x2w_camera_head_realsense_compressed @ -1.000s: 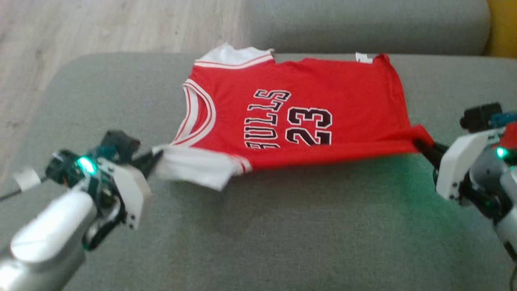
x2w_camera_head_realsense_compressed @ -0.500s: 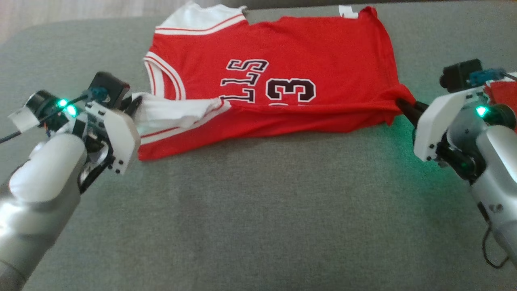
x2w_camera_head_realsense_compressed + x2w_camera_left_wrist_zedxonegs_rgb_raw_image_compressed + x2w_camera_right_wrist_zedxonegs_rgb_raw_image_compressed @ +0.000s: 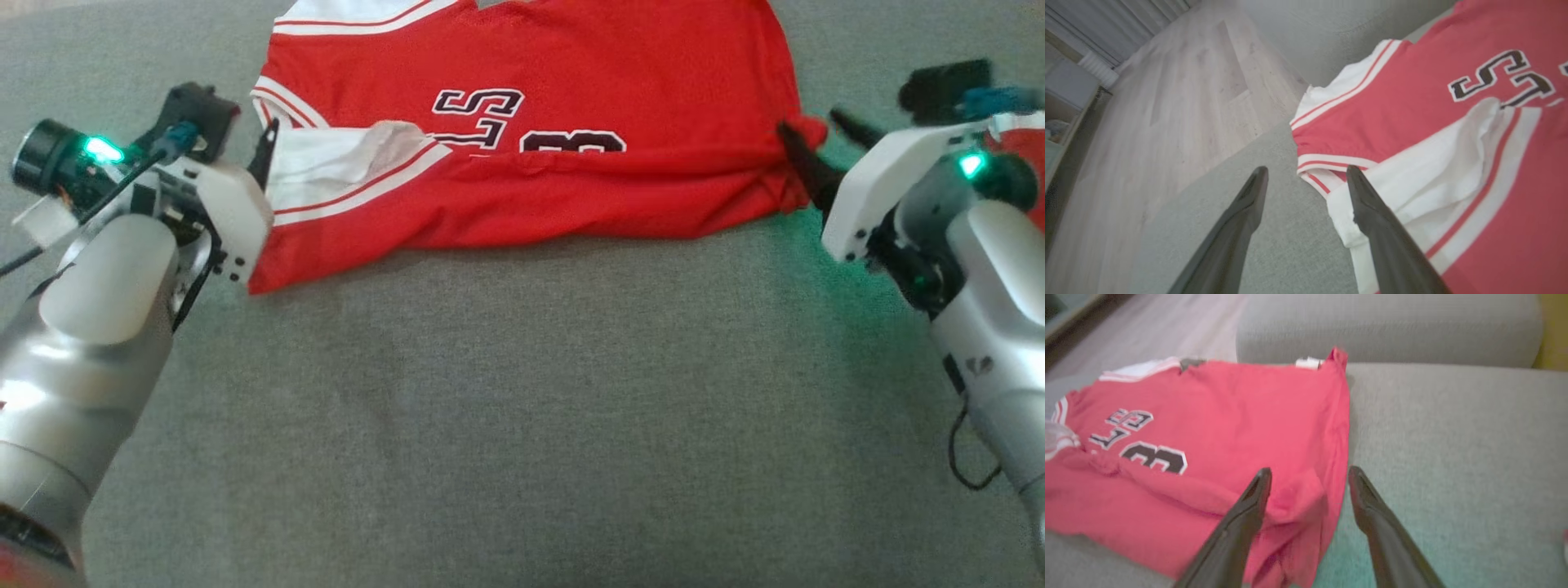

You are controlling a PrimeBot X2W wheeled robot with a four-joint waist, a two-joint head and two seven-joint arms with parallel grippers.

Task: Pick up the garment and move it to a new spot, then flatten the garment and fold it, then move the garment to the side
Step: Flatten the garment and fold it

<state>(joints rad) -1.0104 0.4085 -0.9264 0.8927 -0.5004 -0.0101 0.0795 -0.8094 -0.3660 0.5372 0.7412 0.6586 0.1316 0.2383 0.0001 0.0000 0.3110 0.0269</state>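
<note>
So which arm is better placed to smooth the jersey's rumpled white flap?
Left. The left pincer, open, sits at the edge of the white flap; the right pincer is at the far red corner of the jersey.

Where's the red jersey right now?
In the head view the red jersey lies top centre on the grey couch cushion, between the left gripper and the right gripper.

Garment (image 3: pixel 531 188) on cushion (image 3: pixel 522 408), between hands. Left hand (image 3: pixel 1306 169) at one end: one finger over cloth, other over cushion. Right hand (image 3: pixel 1310 470) straddles opposite corner. Backrest (image 3: pixel 1388 326) beyond garment, ahead of right hand.
</note>
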